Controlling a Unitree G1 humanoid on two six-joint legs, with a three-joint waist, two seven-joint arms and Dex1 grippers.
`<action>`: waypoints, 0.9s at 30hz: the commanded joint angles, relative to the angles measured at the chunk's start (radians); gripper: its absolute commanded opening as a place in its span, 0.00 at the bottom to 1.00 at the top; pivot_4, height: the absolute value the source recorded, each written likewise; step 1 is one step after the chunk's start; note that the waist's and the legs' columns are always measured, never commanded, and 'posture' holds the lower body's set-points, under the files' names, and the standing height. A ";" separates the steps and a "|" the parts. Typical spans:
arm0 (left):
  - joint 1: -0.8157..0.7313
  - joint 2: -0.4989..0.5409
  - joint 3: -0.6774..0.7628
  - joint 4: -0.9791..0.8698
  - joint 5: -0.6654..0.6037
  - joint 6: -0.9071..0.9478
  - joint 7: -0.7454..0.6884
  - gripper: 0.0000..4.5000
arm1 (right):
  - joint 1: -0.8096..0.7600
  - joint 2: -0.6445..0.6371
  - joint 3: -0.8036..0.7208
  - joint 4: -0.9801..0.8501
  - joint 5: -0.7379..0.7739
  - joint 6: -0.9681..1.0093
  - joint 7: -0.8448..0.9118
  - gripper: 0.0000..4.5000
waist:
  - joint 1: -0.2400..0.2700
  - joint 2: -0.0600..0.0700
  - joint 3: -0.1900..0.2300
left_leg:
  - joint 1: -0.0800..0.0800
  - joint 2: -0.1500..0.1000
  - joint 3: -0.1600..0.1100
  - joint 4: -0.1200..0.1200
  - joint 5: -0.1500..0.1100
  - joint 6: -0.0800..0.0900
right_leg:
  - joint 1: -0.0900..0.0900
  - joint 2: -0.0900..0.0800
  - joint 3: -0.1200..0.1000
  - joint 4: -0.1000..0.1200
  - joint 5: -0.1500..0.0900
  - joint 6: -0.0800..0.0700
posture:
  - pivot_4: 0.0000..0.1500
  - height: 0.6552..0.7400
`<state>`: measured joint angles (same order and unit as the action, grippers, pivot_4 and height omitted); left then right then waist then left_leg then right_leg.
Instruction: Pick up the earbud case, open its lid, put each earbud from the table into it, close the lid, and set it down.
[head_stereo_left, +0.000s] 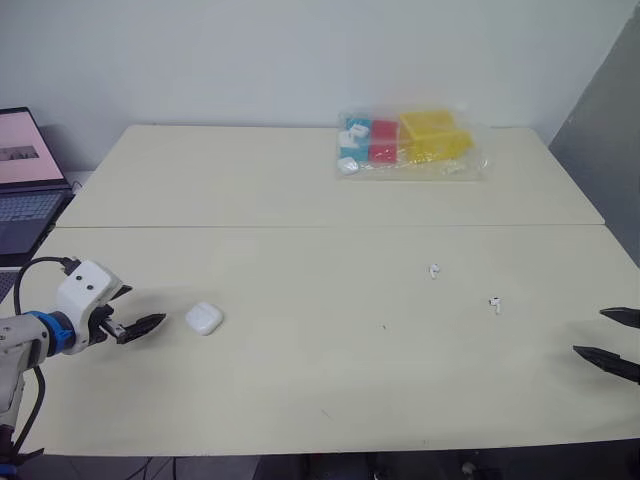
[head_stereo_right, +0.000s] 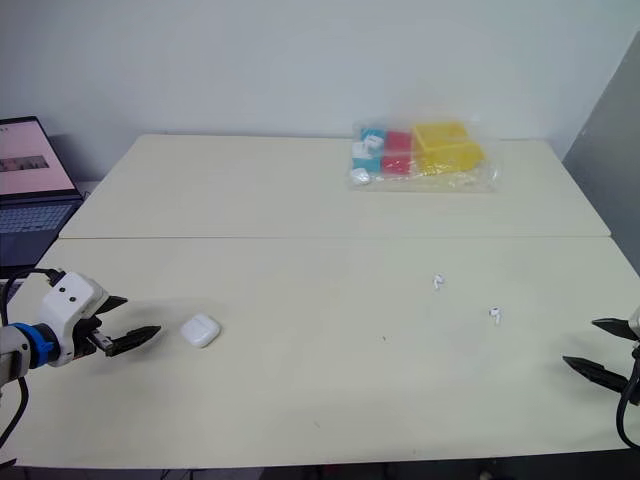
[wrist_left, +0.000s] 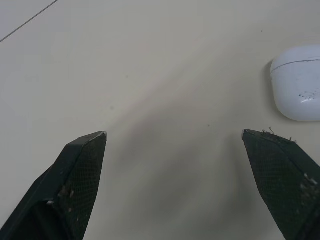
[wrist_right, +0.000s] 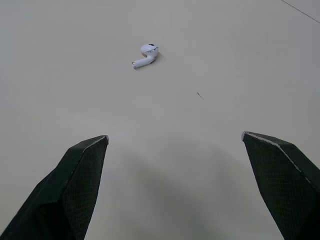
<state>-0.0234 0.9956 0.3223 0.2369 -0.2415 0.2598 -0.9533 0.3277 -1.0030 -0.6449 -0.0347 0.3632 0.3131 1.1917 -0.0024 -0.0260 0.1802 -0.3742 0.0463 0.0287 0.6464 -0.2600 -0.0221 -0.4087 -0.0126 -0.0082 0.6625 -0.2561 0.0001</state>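
The left gripper (wrist_left: 174, 133), jaws wide open, faces the closed earbud case (head_stereo_left: 204, 318) near the table's (head_stereo_left: 300, 400) left edge. A far earbud (head_stereo_left: 434, 270) and a near earbud (head_stereo_left: 495, 304) lie on bare tabletop near the open-jawed right gripper (wrist_right: 175, 135).

Table (head_stereo_left: 300, 190) with earbud case (head_stereo_left: 204, 318), two earbuds (head_stereo_left: 434, 270) (head_stereo_left: 495, 304), plastic bag (head_stereo_left: 412, 146)

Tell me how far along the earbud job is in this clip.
Nothing is done yet. In hand: the pickup, with the open left hand beside the shut earbud case, not touching. Both earbuds lie loose on the table ahead of the open right hand. Left: lifting, opening, loading, closing, setting down.
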 joint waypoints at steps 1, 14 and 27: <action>-0.013 -0.001 0.038 -0.014 -0.014 -0.014 0.006 1.00 | -0.020 -0.024 -0.013 0.010 -0.005 -0.022 0.000 1.00 | 0.000 0.000 0.000 | 0.000 0.000 0.000 0.000 0.000 0.000 | 0.000 0.000 0.000 0.000 0.000 0.000 | 1.00 0.95; -0.003 -0.009 0.075 0.010 -0.035 -0.067 0.014 1.00 | -0.053 -0.016 0.006 0.017 -0.019 -0.032 -0.009 1.00 | 0.000 0.000 0.000 | 0.000 0.000 0.000 0.000 0.000 0.000 | 0.000 0.000 0.000 0.000 0.000 0.000 | 1.00 0.95; 0.080 -0.004 0.121 -0.017 -0.058 -0.062 -0.016 1.00 | -0.081 -0.015 0.028 0.002 -0.017 -0.030 -0.023 1.00 | -0.001 0.000 0.000 | 0.001 0.000 0.001 0.000 0.000 0.000 | 0.000 0.000 0.000 0.000 0.000 0.000 | 1.00 0.95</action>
<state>0.0470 0.9777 0.4018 0.2463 -0.2779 0.1919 -0.9549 0.2565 -1.0066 -0.6025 -0.0120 0.3358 0.2912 1.1718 -0.0029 -0.0263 0.1800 -0.3732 0.0467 0.0297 0.6464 -0.2600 -0.0221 -0.4087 -0.0126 -0.0080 0.6630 -0.2561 0.0000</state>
